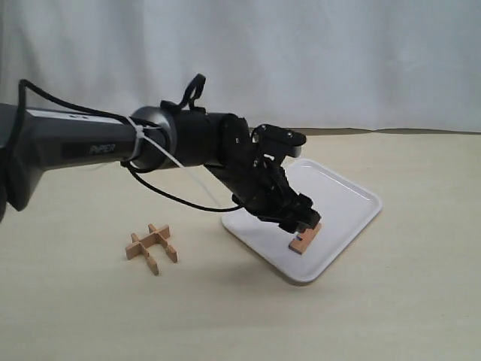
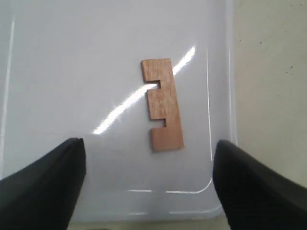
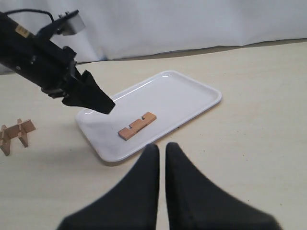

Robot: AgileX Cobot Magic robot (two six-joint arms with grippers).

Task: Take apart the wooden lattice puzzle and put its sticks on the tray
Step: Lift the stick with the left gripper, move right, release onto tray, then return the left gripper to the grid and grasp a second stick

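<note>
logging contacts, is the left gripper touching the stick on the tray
Apart. The left wrist view shows the left gripper open, with bare white tray between each finger and the stick lying flat.

Left arm (image 1: 90,143) angled downward, left fingers (image 2: 48,182) spread wide; right fingers (image 3: 139,191) nearly together, empty.

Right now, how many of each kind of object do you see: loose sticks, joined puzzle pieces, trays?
loose stick: 1
joined lattice puzzle: 1
tray: 1
Total: 3
</note>
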